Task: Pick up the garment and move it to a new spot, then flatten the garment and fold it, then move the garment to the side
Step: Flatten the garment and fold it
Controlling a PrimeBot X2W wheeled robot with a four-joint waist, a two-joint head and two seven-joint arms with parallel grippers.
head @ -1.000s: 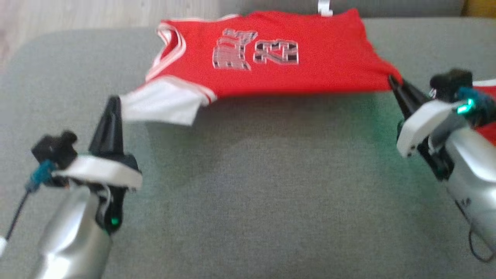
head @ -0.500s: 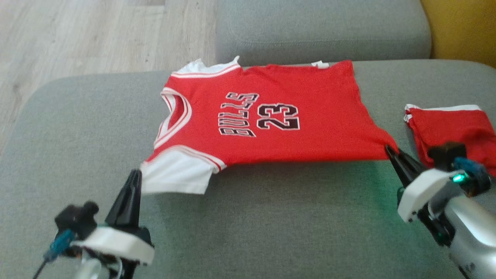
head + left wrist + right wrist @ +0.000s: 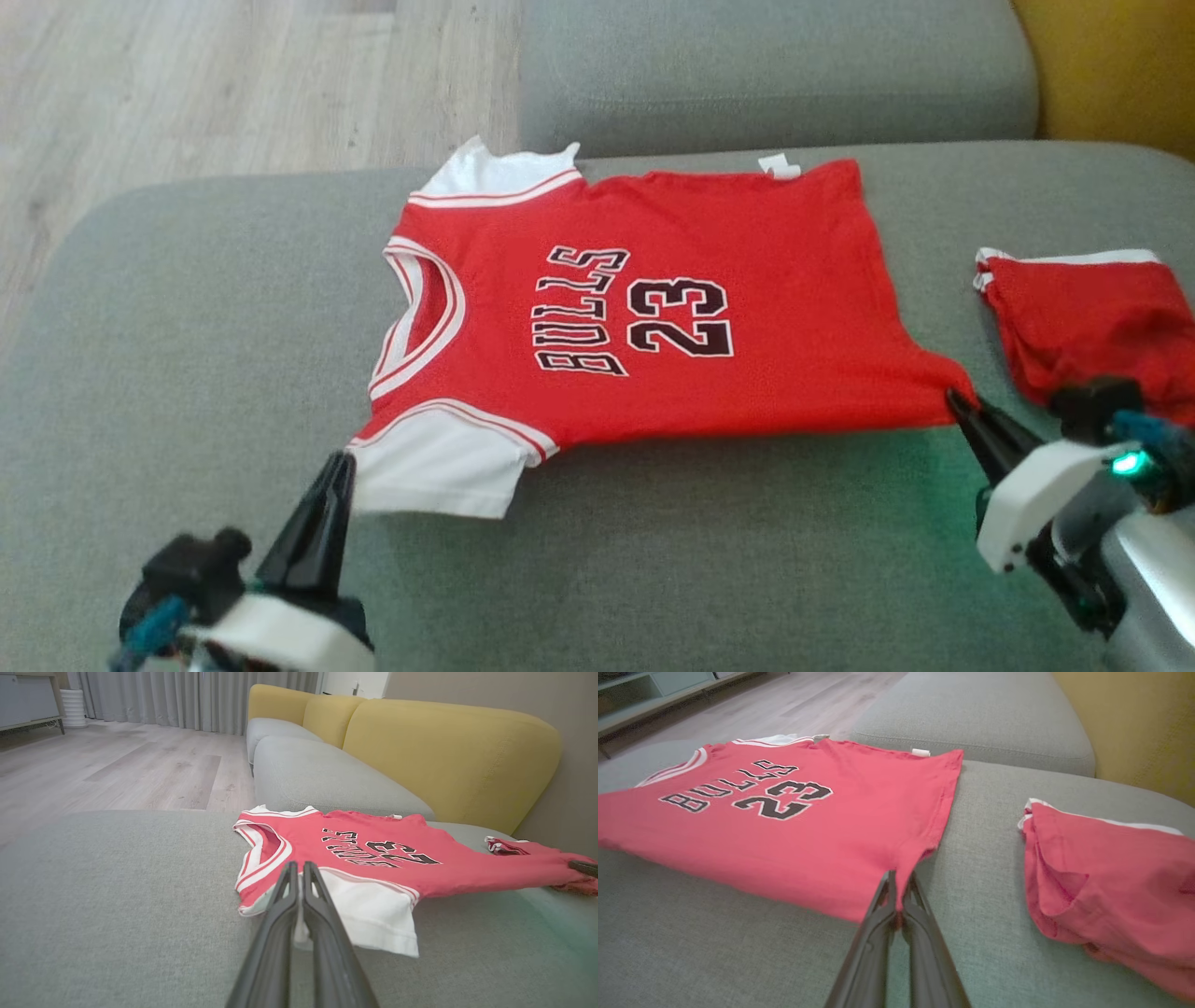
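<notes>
The garment [image 3: 653,308] is a red jersey with white sleeves and "BULLS 23" in black, spread on the grey sofa seat [image 3: 187,327]. My left gripper [image 3: 341,464] is shut on the near white sleeve's edge, seen between its tips in the left wrist view [image 3: 299,870], where the garment [image 3: 373,858] stretches away to the right. My right gripper [image 3: 957,399] is shut on the jersey's near hem corner, with red cloth pinched between the tips in the right wrist view [image 3: 899,877]. The near edge hangs slightly lifted between both grippers; the rest of the garment [image 3: 784,812] lies flat.
A second red piece of clothing [image 3: 1092,317] lies crumpled on the seat just right of the jersey, close to my right gripper. A grey cushion [image 3: 775,65] and yellow backrest [image 3: 1111,65] sit behind. Wooden floor [image 3: 187,84] lies beyond the seat's left edge.
The head view has tilted, so the jersey shows lower in the picture. Both grippers have drawn the jersey's near edge toward me, still shut on sleeve and hem corner.
</notes>
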